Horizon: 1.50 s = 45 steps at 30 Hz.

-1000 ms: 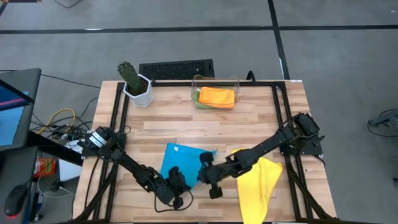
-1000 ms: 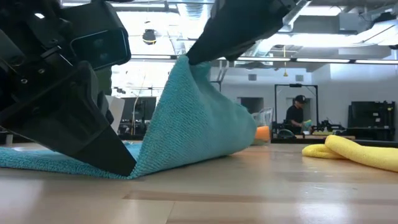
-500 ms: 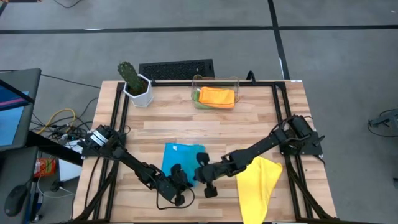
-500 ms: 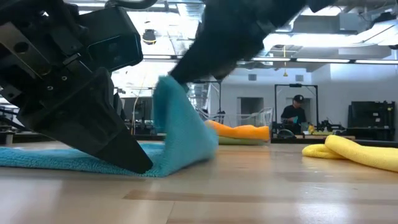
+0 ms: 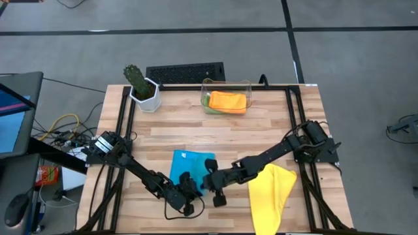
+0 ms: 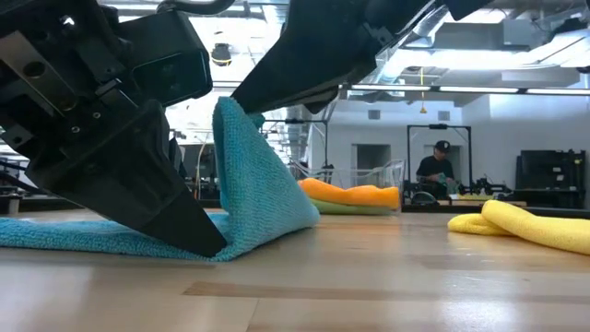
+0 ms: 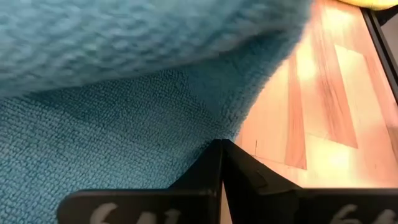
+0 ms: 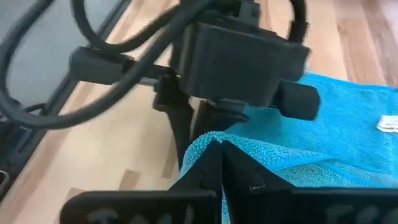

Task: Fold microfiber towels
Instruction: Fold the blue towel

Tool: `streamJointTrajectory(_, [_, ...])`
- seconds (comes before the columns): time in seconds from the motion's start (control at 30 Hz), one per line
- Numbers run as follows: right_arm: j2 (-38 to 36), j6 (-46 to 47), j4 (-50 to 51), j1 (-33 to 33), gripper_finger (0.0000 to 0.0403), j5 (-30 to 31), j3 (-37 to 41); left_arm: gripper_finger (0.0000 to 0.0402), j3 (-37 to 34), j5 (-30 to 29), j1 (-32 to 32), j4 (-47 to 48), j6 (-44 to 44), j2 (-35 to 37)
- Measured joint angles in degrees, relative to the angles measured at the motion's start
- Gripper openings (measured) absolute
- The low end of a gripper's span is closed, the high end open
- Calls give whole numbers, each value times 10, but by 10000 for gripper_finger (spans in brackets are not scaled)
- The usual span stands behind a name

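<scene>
The low view shows the blue towel (image 6: 249, 198) peaked off the tabletop (image 6: 387, 277), its raised corner clamped in the right pincer (image 6: 241, 100). From above, both arms stretch low toward lower centre; the left pincer (image 5: 185, 194), fingers together, presses the towel's lower edge.

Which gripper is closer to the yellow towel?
Right. The right gripper is just left of the yellow towel; the left gripper sits farther left, on the blue towel.
</scene>
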<state>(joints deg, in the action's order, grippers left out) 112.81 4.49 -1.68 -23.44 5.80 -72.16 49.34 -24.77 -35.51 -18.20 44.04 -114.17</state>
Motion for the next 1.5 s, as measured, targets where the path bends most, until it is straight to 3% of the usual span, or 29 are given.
streamJointTrajectory(0.27, [0,0,-11,2,35,-16,0,0,0,1,0,0,2,0])
streamJointTrajectory(0.67, [0,39,-9,7,171,-19,0,0,0,4,-1,-2,16,1])
streamJointTrajectory(0.8, [-6,85,-9,5,195,-16,0,0,0,14,-2,7,23,17])
streamJointTrajectory(1.03, [-6,145,-3,-19,184,5,0,0,-3,-4,-5,86,20,79])
streamJointTrajectory(1.17, [-6,161,22,-43,159,99,3,0,-3,-19,-9,127,31,91])
streamJointTrajectory(1.3, [-5,174,27,-52,130,172,22,0,-2,-26,-16,116,45,92])
streamJointTrajectory(1.5, [0,188,5,-31,99,170,43,0,-1,-114,-23,58,80,86])
